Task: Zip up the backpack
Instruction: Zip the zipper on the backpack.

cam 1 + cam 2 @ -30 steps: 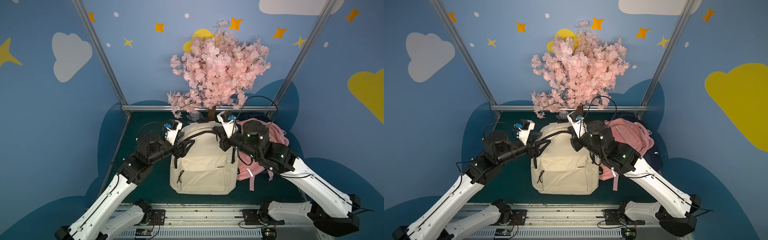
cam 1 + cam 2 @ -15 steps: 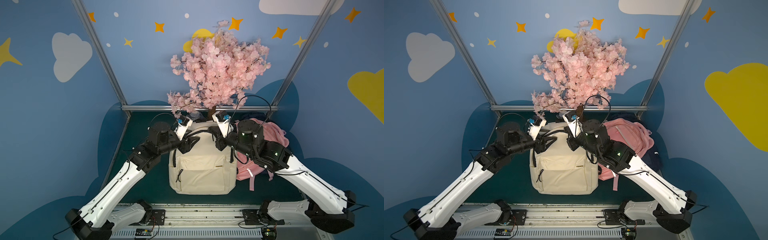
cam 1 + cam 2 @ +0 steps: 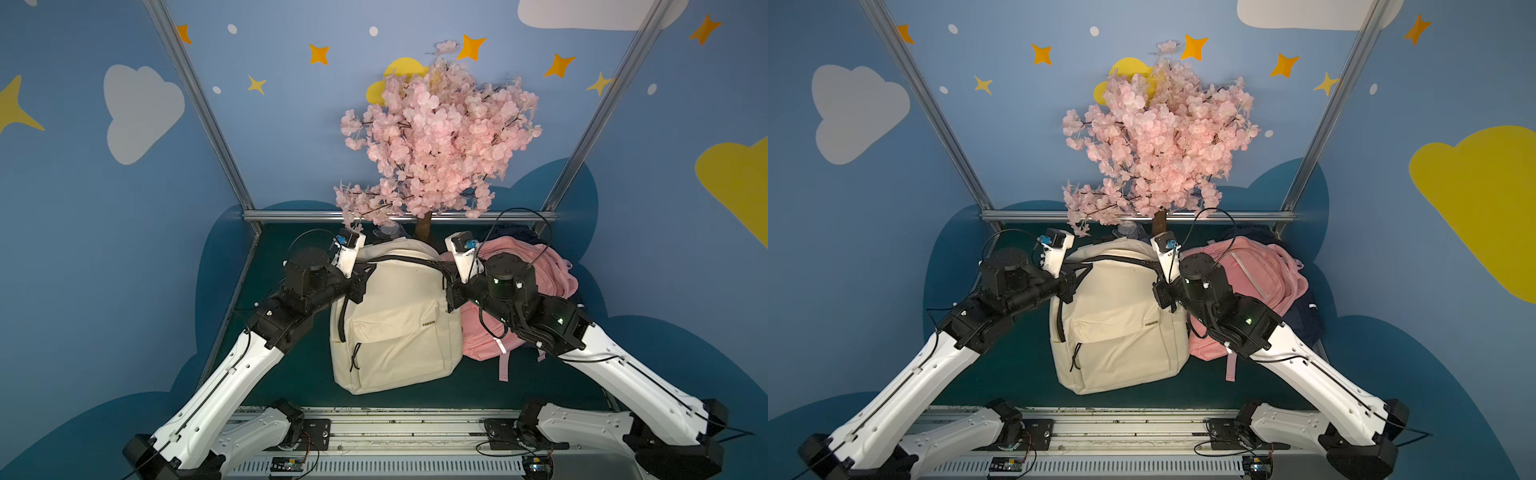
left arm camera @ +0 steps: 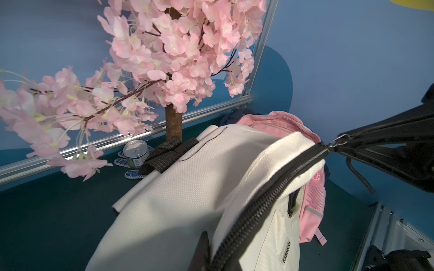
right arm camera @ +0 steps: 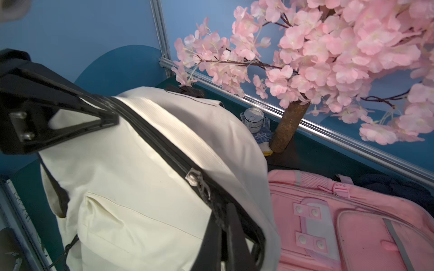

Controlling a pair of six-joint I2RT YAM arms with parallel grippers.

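Teal mat (image 3: 469,386), cream backpack (image 3: 395,332), navy bag (image 3: 1304,320) half-hidden

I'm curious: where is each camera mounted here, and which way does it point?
Top views: high above the front rail, looking down on the cream backpack; both arms show.
Left wrist: on the left arm, facing along the zipper to the right gripper pinching the zipper pull; own finger shows.
Right wrist: on the right arm, facing the left gripper; own fingers show.
Shared: both wrist views show pink backpack and tin can.
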